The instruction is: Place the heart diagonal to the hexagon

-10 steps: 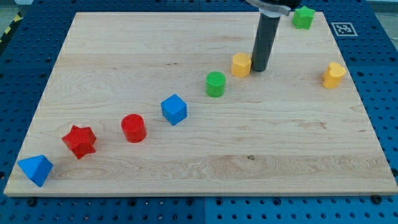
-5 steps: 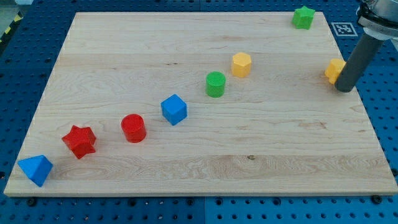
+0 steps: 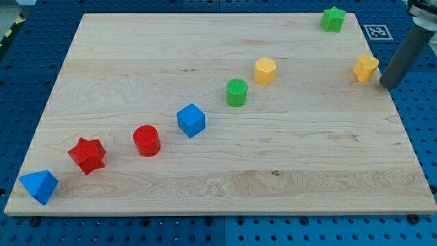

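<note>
Now my tip point(image 3: 389, 85) sits just off the board's point(image 3: 205, 164) right edge, gripping nothing.
Since a moment ago it slid rightward; the yellow heart point(image 3: 366, 68), nudged upward, lies just left of it, the yellow hexagon point(image 3: 265, 70) well left.

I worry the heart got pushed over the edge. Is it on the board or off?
On. The yellow heart sits on the wooden board near its right edge; my tip is just right of it.

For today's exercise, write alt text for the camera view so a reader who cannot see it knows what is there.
My tip sits just right of the yellow heart near the wooden board's right edge. A diagonal row runs from a blue block at bottom left through red star, red cylinder, blue cube, green cylinder to yellow hexagon.
</note>
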